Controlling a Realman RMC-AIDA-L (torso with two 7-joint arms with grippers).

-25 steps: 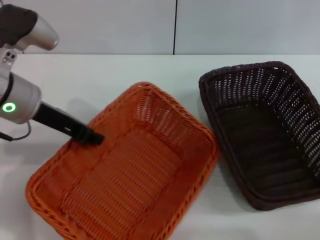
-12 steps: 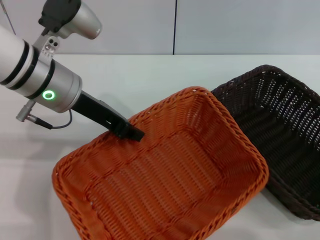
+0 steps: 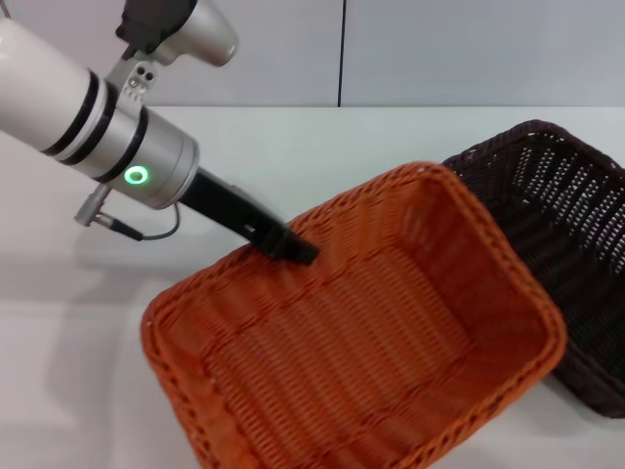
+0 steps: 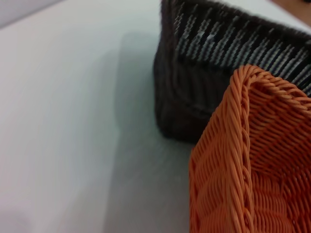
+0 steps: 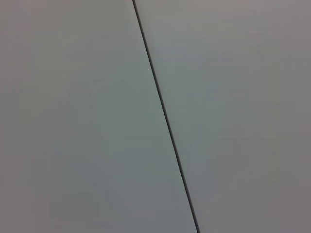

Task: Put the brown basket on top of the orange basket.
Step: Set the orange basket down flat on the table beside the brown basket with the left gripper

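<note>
White table (image 3: 293, 147) — orange basket (image 3: 391, 332) seemingly overlapping brown basket (image 3: 576, 244).

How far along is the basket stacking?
Not stacked as asked. The left gripper grips the orange basket at its rim, its right end overlapping the brown basket on the table. Brown on top of orange remains undone.

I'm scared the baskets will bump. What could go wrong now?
The left gripper holds the orange basket by one rim only, tilted, so it might slip or swing. Its far corner already overlaps the brown basket, so it could knock or shove that one. Also, the orange one is being lifted, though the task wants brown on top.
</note>
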